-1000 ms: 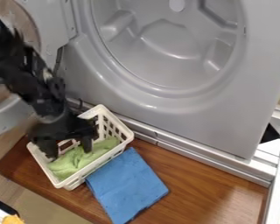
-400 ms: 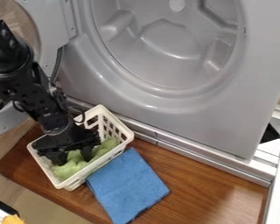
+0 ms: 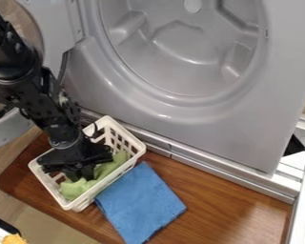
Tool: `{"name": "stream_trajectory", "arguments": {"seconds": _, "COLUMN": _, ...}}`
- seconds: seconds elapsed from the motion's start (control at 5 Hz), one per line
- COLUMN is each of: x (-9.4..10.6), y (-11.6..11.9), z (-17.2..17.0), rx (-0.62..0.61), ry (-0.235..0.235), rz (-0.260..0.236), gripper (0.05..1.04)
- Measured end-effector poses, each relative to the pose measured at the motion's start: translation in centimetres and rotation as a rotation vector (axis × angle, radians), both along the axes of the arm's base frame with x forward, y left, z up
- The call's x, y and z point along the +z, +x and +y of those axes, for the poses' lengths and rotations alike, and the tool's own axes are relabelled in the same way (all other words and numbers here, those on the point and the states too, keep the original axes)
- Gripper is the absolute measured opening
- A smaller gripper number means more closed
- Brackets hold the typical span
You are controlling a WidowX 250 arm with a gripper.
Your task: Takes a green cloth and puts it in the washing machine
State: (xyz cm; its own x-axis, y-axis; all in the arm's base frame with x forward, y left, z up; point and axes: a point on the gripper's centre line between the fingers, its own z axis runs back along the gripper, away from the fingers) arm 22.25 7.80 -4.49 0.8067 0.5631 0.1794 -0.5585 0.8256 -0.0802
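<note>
Green and rumpled, the cloth (image 3: 72, 189) lies inside the white plastic basket (image 3: 85, 202), at the left of the scene, outside the washing machine (image 3: 244, 128). The black gripper (image 3: 80, 175) hangs down into the basket, its two fingers close together and pinched on a fold of the green cloth; more of the fabric spreads out to the right of the fingers and toward the near end of the basket. The black arm (image 3: 37, 90) comes in from the upper left, passing in front of the grey door (image 3: 53, 28), which stands open at the far left. The basket, with slotted walls, sits at a slant on a reddish-brown wooden board (image 3: 212, 190), toward the board's left end. Just beside the basket, on its near right side, a blue cloth (image 3: 141, 202) lies spread on the wood, one corner pointing toward the near edge of the scene. Beyond the board stands the grey front of the machine, with its wide round opening (image 3: 184, 43) facing the board and moulded shapes inside. A pale metal strip (image 3: 199, 164) runs along the foot of the machine, between it and the wood. At the near left corner, there is a small orange thing (image 3: 14, 239), partly cut off by the edge.
</note>
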Motion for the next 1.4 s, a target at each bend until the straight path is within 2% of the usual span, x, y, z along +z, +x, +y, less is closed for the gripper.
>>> {"name": "stream_trajectory", "arguments": {"seconds": 0.2, "x": 0.8, "y": 0.0, "z": -0.6, "rx": -0.005, "ry": 0.001, "rz": -0.013, "gripper": 0.061}}
{"name": "stream_trajectory", "arguments": {"seconds": 0.4, "x": 2.7, "y": 0.1, "z": -1.5, "rx": -0.017, "ry": 0.015, "rz": -0.050, "gripper": 0.055}}
{"name": "stream_trajectory", "arguments": {"seconds": 0.6, "x": 5.7, "y": 0.1, "z": -2.0, "rx": -0.021, "ry": 0.052, "rz": -0.109, "gripper": 0.055}}
{"name": "stream_trajectory", "arguments": {"seconds": 0.8, "x": 9.5, "y": 0.0, "z": -3.3, "rx": -0.027, "ry": 0.069, "rz": -0.224, "gripper": 0.055}}
{"name": "stream_trajectory", "arguments": {"seconds": 1.0, "x": 12.2, "y": 0.8, "z": -4.5, "rx": -0.029, "ry": 0.057, "rz": -0.304, "gripper": 0.055}}
{"name": "stream_trajectory", "arguments": {"seconds": 1.4, "x": 16.6, "y": 5.2, "z": -5.9, "rx": -0.079, "ry": 0.002, "rz": -0.455, "gripper": 0.055}}
